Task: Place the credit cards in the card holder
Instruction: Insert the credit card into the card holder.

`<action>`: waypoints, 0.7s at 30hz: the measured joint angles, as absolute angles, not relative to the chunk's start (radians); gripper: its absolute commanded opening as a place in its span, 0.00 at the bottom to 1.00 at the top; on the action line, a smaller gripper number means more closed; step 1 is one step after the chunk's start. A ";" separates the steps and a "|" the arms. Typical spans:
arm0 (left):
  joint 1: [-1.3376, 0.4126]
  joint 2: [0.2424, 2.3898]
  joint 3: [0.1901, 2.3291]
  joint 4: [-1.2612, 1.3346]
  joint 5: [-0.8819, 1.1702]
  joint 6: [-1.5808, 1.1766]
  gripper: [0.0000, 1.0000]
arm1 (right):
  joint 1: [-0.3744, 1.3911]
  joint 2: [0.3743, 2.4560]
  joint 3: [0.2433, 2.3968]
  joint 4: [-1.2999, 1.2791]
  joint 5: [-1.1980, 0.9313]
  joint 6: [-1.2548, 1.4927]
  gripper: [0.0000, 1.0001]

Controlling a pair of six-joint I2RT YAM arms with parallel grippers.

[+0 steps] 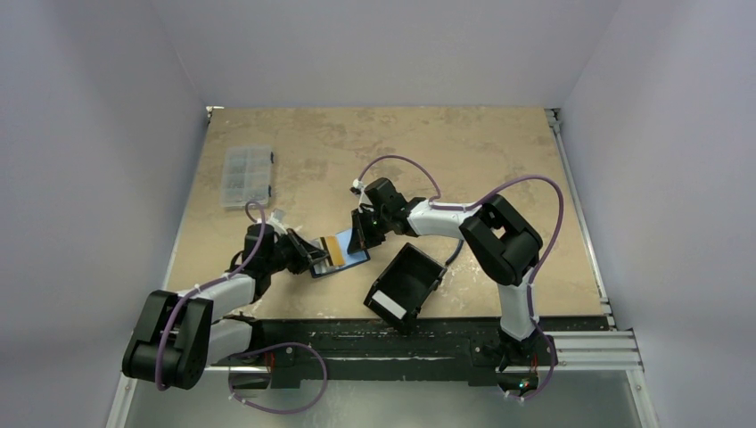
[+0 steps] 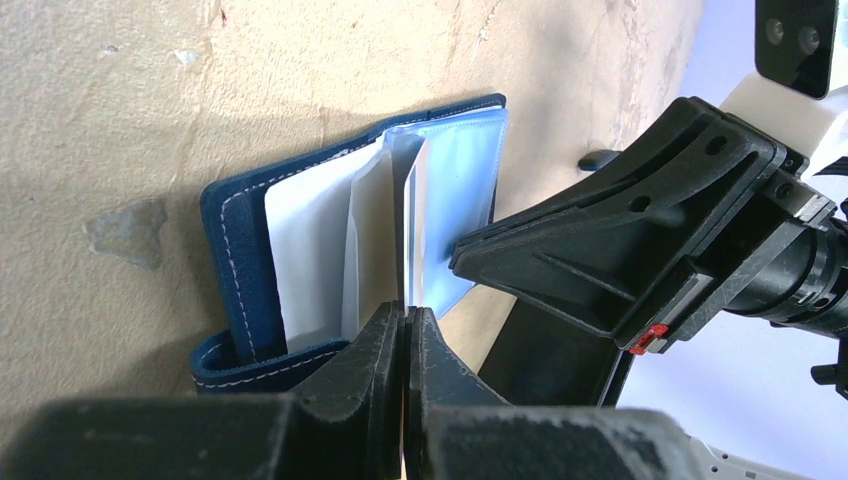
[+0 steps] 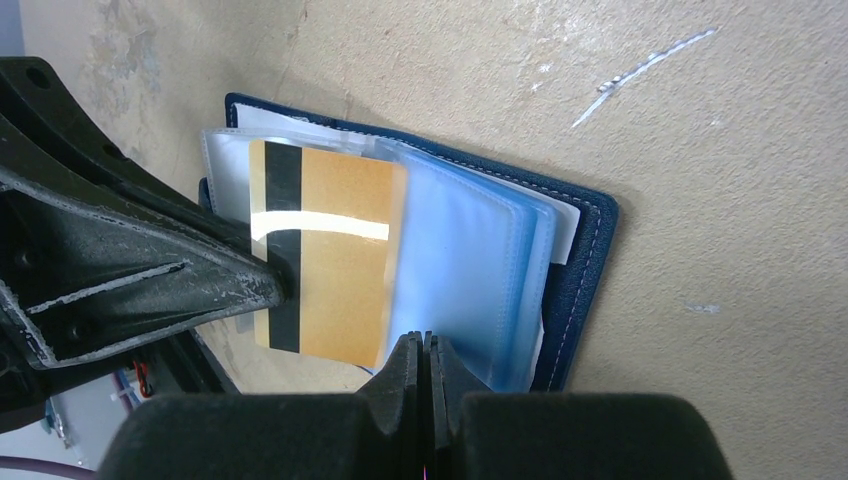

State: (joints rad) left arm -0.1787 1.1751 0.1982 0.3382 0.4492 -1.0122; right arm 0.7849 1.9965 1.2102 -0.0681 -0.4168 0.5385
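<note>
- Table [image 1: 446,152]: tan, mottled top; its near edge runs along a black rail.
- Black tray [image 1: 412,270]: lies tilted near the front, just right of the card holder. It bears a white label whose text is too small to read.
- Clear compartment box [image 1: 247,175]: sits at the far left, well apart from the rest, and its contents cannot be made out.
- Card holder [image 3: 582,262]: lies open on the table between the two pincers, with its pale blue sleeves [image 3: 465,270] fanned up. In the top view both pincers partly cover it.
- Left pincer [image 2: 405,312]: its fingers are pressed together on the end of the credit card.
- Right pincer [image 3: 425,342]: fully closed, with its tip against a sleeve. Whether a leaf is pinched cannot be told.
- Credit card [image 3: 335,260]: gold with a black stripe. Its right part lies under a clear sleeve, and its left end is partly masked by the left pincer.
</note>
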 measured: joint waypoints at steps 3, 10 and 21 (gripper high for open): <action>-0.179 1.187 0.198 0.354 0.448 -1.013 0.00 | 0.785 1.996 1.210 -0.067 -0.418 0.538 0.00; -0.179 1.229 0.198 0.403 0.464 -1.031 0.00 | 0.785 1.996 1.210 -0.067 -0.418 0.538 0.00; -0.179 1.261 0.183 0.443 0.492 -1.039 0.00 | 0.785 1.998 1.211 -0.067 -0.419 0.539 0.00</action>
State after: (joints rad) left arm -0.1787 1.2606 0.1833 0.4427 0.4923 -1.0389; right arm 0.7849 1.9976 1.2114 -0.0669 -0.4187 0.5388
